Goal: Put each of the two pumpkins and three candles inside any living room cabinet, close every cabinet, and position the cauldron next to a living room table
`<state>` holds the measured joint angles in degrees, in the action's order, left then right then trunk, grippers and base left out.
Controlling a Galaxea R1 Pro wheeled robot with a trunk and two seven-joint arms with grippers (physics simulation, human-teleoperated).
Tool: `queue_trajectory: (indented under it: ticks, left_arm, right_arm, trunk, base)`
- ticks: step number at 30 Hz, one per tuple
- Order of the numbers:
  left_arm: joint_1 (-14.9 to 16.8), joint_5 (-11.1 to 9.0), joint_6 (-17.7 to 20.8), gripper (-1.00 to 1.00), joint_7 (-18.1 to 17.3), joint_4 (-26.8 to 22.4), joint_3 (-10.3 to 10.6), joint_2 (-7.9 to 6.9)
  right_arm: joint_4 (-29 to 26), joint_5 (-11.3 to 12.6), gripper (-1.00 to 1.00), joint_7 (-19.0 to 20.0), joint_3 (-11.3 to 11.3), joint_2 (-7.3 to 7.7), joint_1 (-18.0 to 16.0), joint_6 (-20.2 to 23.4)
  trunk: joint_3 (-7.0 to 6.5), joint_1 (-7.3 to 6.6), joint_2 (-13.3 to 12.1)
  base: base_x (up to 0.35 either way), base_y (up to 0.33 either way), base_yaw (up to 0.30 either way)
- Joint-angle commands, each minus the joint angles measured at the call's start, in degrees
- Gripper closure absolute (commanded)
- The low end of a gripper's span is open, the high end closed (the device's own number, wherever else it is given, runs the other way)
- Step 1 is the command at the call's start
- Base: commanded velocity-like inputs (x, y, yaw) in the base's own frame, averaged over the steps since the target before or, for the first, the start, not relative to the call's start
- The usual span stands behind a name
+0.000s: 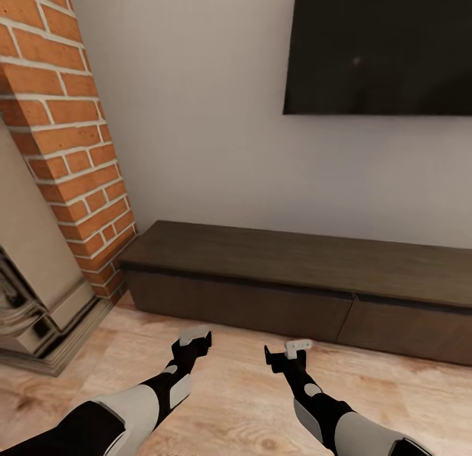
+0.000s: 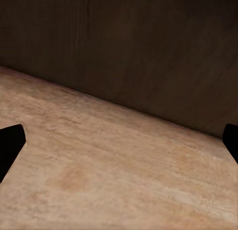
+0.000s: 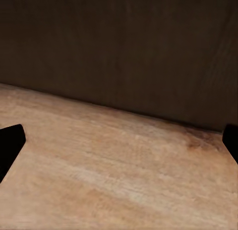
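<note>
Facing the cabinet (image 1: 295,292), drawers all shut; left fingers (image 2: 11,143) and right fingers (image 3: 11,141) spread apart, empty, just short of its front.

The cabinet (image 1: 295,262) was dark brown, the floor (image 1: 242,403) light woodgrain, the fireplace column (image 1: 65,128) red brick, and the wall (image 1: 196,115) plain white.
</note>
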<state>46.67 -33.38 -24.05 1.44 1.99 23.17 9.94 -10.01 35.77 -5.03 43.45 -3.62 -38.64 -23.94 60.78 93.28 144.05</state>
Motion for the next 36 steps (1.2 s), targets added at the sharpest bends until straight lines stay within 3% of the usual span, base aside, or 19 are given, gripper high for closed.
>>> queue_trajectory:
  ticks: [1, 36]
  left_arm:
    - [0.09, -0.2, -0.29, -1.0, 0.15, 0.21, 0.47, 0.06]
    - [0.09, -0.2, -0.29, -1.0, 0.14, 0.29, 0.47, 0.06]
  right_arm:
    - [-0.01, 0.18, -1.0, -0.42, 0.5, 0.01, -0.03, -0.14]
    - [-0.01, 0.18, -1.0, -0.42, 0.5, 0.01, -0.03, -0.14]
  trunk:
    - [0.02, -0.01, 0.02]
    - [-0.67, -0.01, 0.02]
  base:
    - [0.0, 0.0, 0.262]
    - [0.0, 0.0, 0.271]
